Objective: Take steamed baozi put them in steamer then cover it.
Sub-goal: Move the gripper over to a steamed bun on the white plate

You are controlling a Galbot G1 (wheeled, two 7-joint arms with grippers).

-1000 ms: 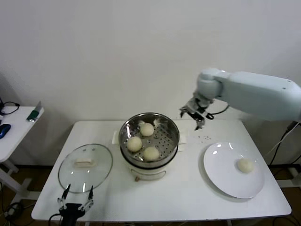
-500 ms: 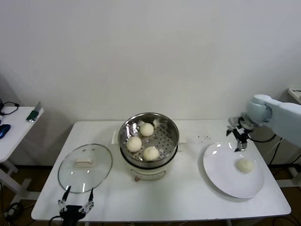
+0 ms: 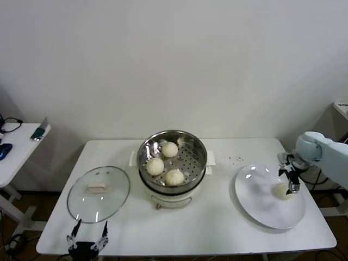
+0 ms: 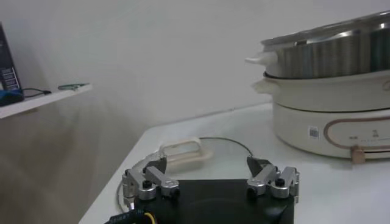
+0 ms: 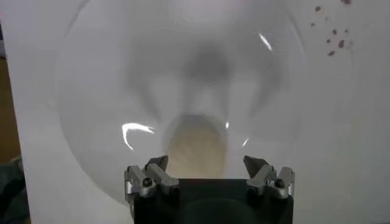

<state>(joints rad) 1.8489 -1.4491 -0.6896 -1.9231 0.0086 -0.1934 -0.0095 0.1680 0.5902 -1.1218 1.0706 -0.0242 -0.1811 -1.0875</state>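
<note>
The steamer (image 3: 172, 159) stands mid-table, its steel basket on a cream pot base, and holds three baozi (image 3: 155, 166) (image 3: 169, 149) (image 3: 174, 177). A fourth baozi (image 3: 281, 191) lies on the white plate (image 3: 261, 204) at the right. My right gripper (image 3: 291, 179) is open right above that baozi; in the right wrist view the baozi (image 5: 196, 147) lies between the open jaws of the gripper (image 5: 206, 165), untouched. My left gripper (image 3: 87, 237) is parked open at the table's front left edge, near the glass lid (image 3: 98, 193). In the left wrist view the left gripper (image 4: 207, 172) faces the lid (image 4: 183, 152) and the steamer (image 4: 332, 85).
A side table (image 3: 16, 144) with small items stands at the far left. Dark crumbs (image 3: 237, 159) lie on the table behind the plate. The wall runs close behind the table.
My right arm has swung from beside the steamer out to the right and come down over the plate, onto the last baozi. The left arm has stayed put.
</note>
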